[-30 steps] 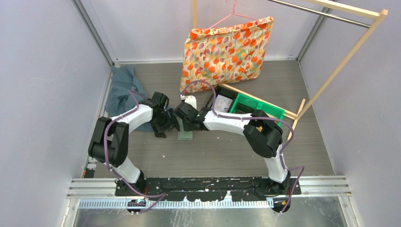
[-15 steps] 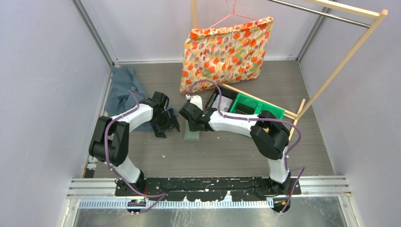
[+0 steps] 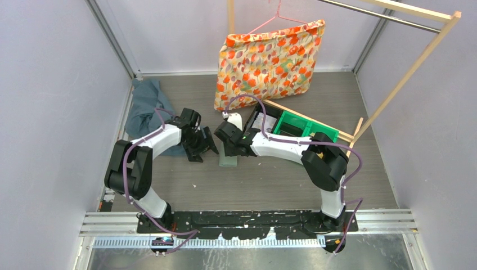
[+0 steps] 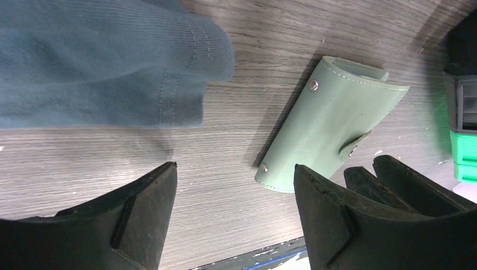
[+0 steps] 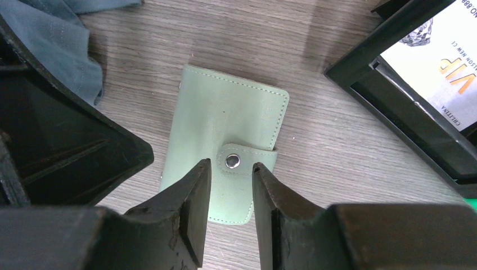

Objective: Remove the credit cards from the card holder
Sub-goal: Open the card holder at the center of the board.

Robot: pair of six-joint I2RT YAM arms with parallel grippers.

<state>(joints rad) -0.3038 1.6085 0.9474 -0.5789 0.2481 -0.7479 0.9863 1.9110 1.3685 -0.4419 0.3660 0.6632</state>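
The holder [image 5: 225, 124] lies flat on the table [image 5: 337, 146], folded shut, snap tab fastened over its right edge. The right gripper [image 5: 230, 169] hangs directly over it, and in the wrist view its fingers stand only a narrow gap apart, one on either side of the snap stud. Nothing is pinched between them.

The left gripper [image 4: 233, 174] is spread wide and holds nothing. It is low over bare wood, just beside the holder's near corner. From that side the holder runs at a slant, with one long edge facing the open jaws and its layered end pointing away.

There is not much room on the left. The cloth [image 4: 101, 56] bunches up close, its hem leaving only a strip of clear table before the holder's edge. On the right, the corner of the black tray [image 5: 394, 118] comes near the holder's far right corner, with a band of wood between them. A printed card [image 5: 444, 62] lies face up in that tray. The green bin [image 3: 304, 128] sits beyond it, well apart from the holder.
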